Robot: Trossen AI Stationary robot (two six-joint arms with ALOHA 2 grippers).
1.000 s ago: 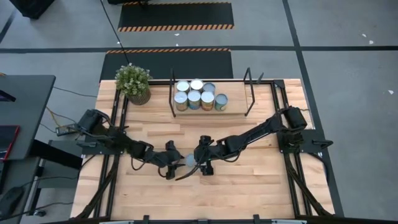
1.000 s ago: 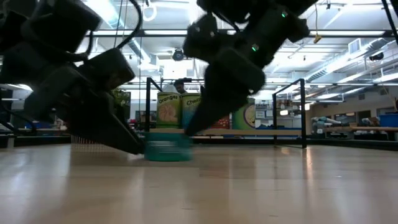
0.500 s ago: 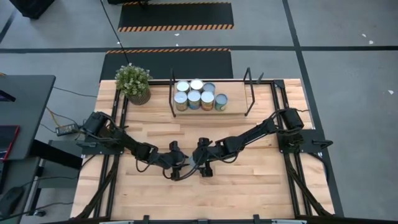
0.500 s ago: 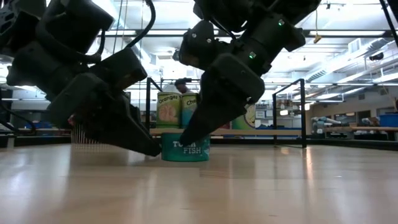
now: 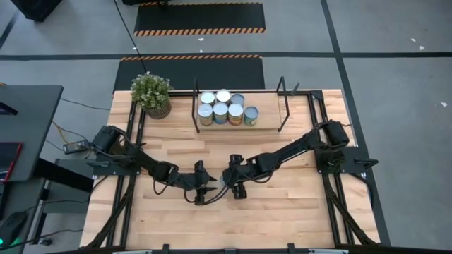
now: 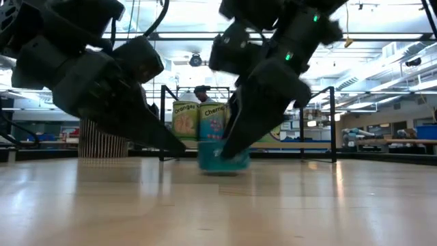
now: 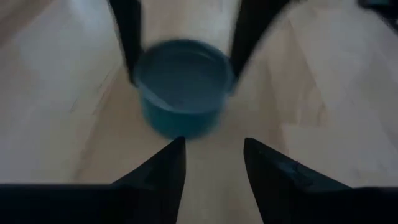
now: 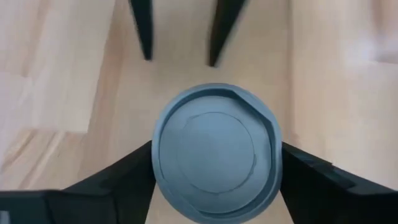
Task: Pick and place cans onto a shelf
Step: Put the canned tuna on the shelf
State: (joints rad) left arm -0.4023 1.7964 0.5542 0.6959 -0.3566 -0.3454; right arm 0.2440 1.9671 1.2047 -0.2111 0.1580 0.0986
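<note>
Mid-table, my right pincer (image 8: 214,168) clamps a teal can (image 8: 216,153) between both fingers, the tin standing upright on the table (image 5: 282,204). My left pincer (image 7: 211,162) faces it just beside, fingers parted and empty. Seven cans (image 5: 224,109) sit on the shelf (image 5: 265,121).

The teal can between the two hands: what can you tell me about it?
The teal can is a short round tin with a dull silver top and a teal label. It stands upright on the wooden table, near the middle. The right hand has its fingers on both its sides; the left hand is open just short of it.
</note>
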